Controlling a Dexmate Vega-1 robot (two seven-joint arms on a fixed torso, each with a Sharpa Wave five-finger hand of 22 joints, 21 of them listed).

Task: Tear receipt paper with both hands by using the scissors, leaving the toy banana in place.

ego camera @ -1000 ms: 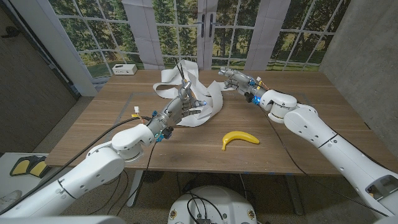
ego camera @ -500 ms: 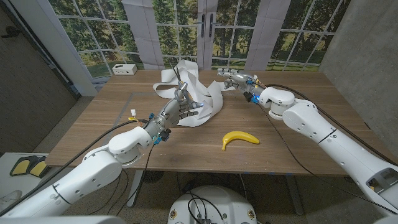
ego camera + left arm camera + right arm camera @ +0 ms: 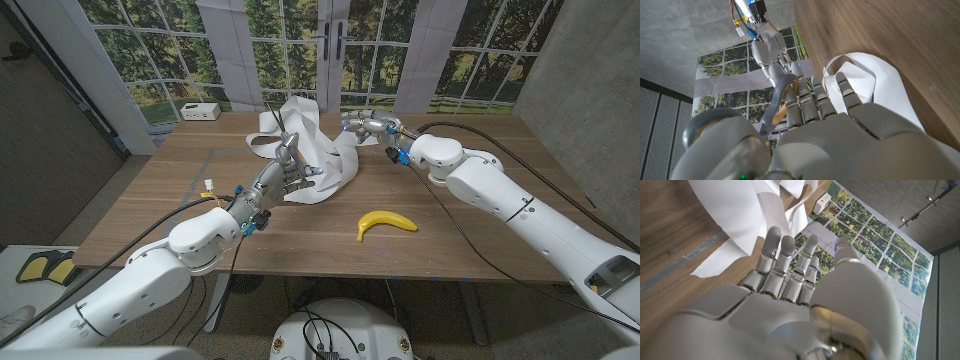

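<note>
Since a second ago, my right hand point(image 3: 362, 125) has shifted slightly toward the receipt paper point(image 3: 318, 158), fingers in the air near it. Left hand point(image 3: 288, 170) grips scissors point(image 3: 286, 138) at the paper; banana point(image 3: 385, 222) on desk point(image 3: 480, 210). Left wrist view: fingers point(image 3: 810, 95) curled around the scissors' handle. Right wrist view: fingers point(image 3: 785, 265) extended beside paper.

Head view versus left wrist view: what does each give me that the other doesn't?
Head view adds the banana lying on the table apart from the paper, plus a white box at the far edge. The left wrist view adds a close look at the grey scissors handle held in the left hand. Both show the paper, the table and the right hand beyond the paper.
</note>
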